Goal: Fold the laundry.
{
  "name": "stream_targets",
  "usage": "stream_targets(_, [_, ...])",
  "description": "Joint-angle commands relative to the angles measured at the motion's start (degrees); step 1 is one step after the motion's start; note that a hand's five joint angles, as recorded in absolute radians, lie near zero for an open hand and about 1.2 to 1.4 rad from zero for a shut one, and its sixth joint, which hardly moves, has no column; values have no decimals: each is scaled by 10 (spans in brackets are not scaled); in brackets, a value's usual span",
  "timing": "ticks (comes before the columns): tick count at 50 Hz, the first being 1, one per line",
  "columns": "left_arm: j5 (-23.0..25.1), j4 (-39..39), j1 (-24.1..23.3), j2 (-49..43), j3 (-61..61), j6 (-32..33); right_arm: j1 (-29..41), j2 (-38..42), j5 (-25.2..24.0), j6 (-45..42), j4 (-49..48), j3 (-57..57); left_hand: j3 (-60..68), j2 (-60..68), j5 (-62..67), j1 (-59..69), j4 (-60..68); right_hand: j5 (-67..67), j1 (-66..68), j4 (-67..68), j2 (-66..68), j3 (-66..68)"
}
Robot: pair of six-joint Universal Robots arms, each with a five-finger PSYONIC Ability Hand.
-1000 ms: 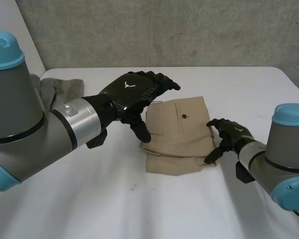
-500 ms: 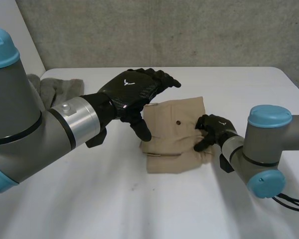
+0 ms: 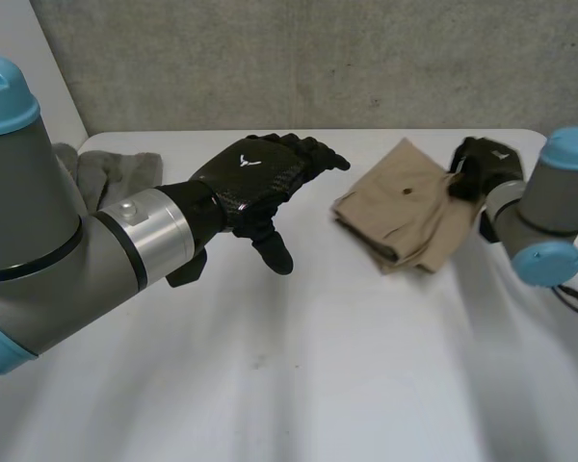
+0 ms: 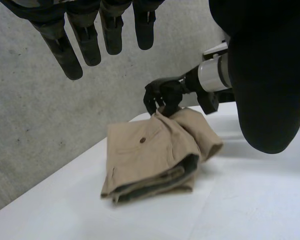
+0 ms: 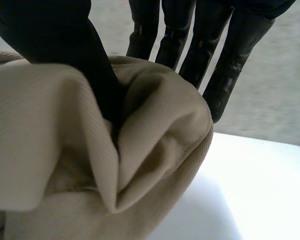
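Tan in colour, the folded garment point(image 3: 400, 207) carried one buttoned pocket on top. Head view: it lay on the white surface point(image 3: 318, 366) toward the far right, with one corner drawn up at the right hand point(image 3: 480, 162). The left hand point(image 3: 255, 178) hovered above the surface well apart from it, its fingers straight and spread, holding nothing. A crumpled grey cloth point(image 3: 111, 173) lay at the far left, behind the left arm.

Left wrist view: the left hand's straight fingers point(image 4: 72, 47) hung above the surface. Beyond them the folded garment point(image 4: 150, 155) showed its stacked layers and a dark lining at the near end. The right hand point(image 4: 162, 95) gripped its far corner.

Right wrist view: the grip was seen close. The thumb was pressed deep into a fold of the ribbed tan cloth, with the fingers point(image 5: 225, 65) straight behind it, pinching the fold between them.
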Motion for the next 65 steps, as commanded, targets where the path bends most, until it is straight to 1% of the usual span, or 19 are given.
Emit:
stream_targets(1, [0,1,-3,-1,0,-1,-84,114,40,-28,103,-218,-12,-12,-16,-6,-12,155,256,119,125,125])
stream_targets(6, [0,1,-2,-1,0,-1,-124,187,65,-54,154,-352,-12,-12,-16,-6,-12,155,256,119,125,125])
stream_targets(10, [0,4,-2,-6,1,-1,-151,208,103,-55,157,-394,-12,-12,-16,-6,-12,155,256,119,125,125])
stream_targets(20, [0,10,-3,-15,1,-2,-180,224,127,-55,158,-394,-11,-10,-14,-5,-10,155,256,119,125,125])
stream_targets(25, [-1,10,-3,-16,4,-2,-192,224,185,-57,163,-386,-11,-10,-14,-5,-10,155,256,119,125,125])
stream_targets(26, [-1,10,-4,-16,3,-3,-192,223,186,-58,165,-384,-11,-10,-14,-5,-10,155,256,119,125,125])
stream_targets(27, [-1,10,-4,-16,4,-4,-192,222,179,-57,166,-381,-11,-10,-14,-5,-10,155,256,119,125,125])
stream_targets(28, [-1,10,-4,-16,3,-5,-192,217,151,-57,169,-376,-11,-10,-14,-5,-10,155,256,119,125,125])
stream_targets(29, [-1,10,-4,-16,2,-9,-192,214,130,-57,172,-373,-11,-10,-14,-5,-10,106,207,70,75,75])
stream_targets(31, [0,10,-3,-16,2,-11,-189,203,80,-55,183,-368,-11,-10,-14,-5,-10,-224,-123,-260,-255,-255])
stream_targets(32, [0,10,-3,-16,2,-12,-187,189,30,-54,191,-365,-11,-10,-14,-5,-10,-479,-378,-515,-510,-510])
stream_targets(33, [0,10,-2,-16,2,-13,-187,182,9,-54,193,-363,-11,-10,-14,-5,-10,-545,-444,-581,-575,-575])
stream_targets(36, [0,10,-2,-16,1,-13,-188,165,-65,-55,196,-352,-11,-10,-14,-5,-10,-545,-444,-581,-575,-575])
stream_targets(39, [0,10,-2,-16,1,-13,-196,158,-109,-56,203,-345,-11,-10,-14,-5,-10,-545,-444,-581,-575,-575])
stream_targets(41, [0,10,-1,-16,0,-13,-201,158,-120,-56,207,-343,-11,-10,-14,-5,-10,-545,-444,-581,-575,-575])
stream_targets(50, [0,10,-2,-16,-1,-13,-231,190,-131,-61,230,-351,-11,-10,-14,-5,-10,-545,-444,-581,-575,-575])
stream_targets(60, [0,11,-3,-30,-1,-13,-234,221,-128,-73,230,-368,-11,-10,-14,-5,-10,-530,-430,-567,-561,-561])
stream_targets(64, [0,11,-3,-35,-1,-13,-235,231,-128,-73,230,-376,-11,-10,-14,-5,-10,-440,-339,-476,-471,-471])
stream_targets(65, [0,11,-3,-36,-1,-13,-236,236,-128,-73,231,-380,-11,-10,-14,-5,-10,-333,-232,-369,-364,-364])
